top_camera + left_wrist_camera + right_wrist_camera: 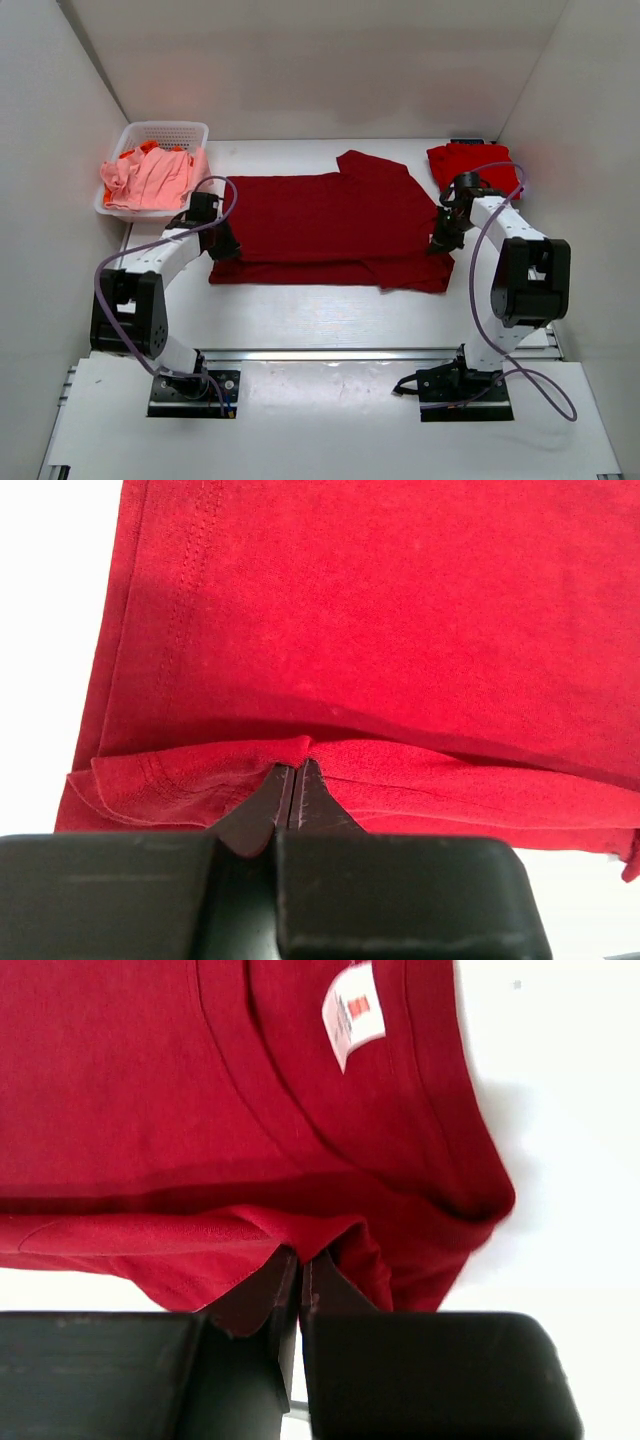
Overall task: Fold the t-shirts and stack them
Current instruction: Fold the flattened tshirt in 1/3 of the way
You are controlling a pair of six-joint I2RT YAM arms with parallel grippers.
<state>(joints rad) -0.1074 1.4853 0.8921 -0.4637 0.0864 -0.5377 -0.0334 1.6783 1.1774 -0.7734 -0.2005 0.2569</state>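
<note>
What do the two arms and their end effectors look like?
The left arm and right arm have white links, bulky black joints and black base plates. A lilac cable loops along each. The left end effector and right end effector are black, with tapering fingers.

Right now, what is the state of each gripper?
Left gripper: closed, holding the large dark maroon cloth t-shirt.
Right gripper: closed, holding the same t-shirt at its collar end.
</note>
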